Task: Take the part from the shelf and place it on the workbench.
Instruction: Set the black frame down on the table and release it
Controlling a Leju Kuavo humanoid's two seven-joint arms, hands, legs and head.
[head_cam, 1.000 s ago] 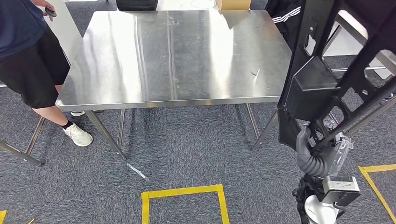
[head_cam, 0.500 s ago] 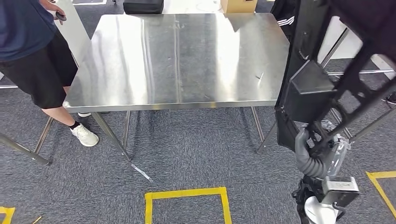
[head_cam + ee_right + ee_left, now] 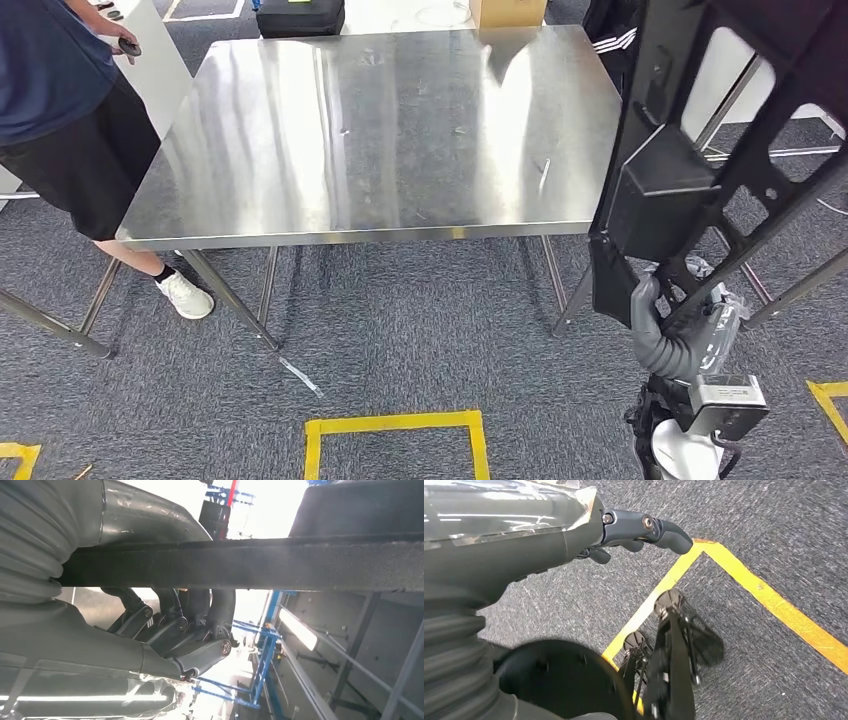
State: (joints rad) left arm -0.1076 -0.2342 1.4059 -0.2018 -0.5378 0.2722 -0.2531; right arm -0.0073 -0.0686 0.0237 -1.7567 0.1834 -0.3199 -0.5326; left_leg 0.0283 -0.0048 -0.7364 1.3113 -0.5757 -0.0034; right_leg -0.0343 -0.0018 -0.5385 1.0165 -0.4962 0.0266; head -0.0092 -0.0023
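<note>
Gripping a large black openwork part [image 3: 700, 170], the right robot hand [image 3: 690, 330] is holding it upright at the right side of the head view, its fingers [image 3: 175, 625] curling around one dark bar of the part [image 3: 280, 562]. The part is standing just beside the right edge of the steel counter [image 3: 380, 130], off its surface and above the grey carpet [image 3: 400, 330]. The left robot hand [image 3: 624, 530] is hanging over yellow floor tape [image 3: 744, 585], holding nothing, its fingers loosely bent. A person [image 3: 70, 120] is standing at the counter's left corner.
</note>
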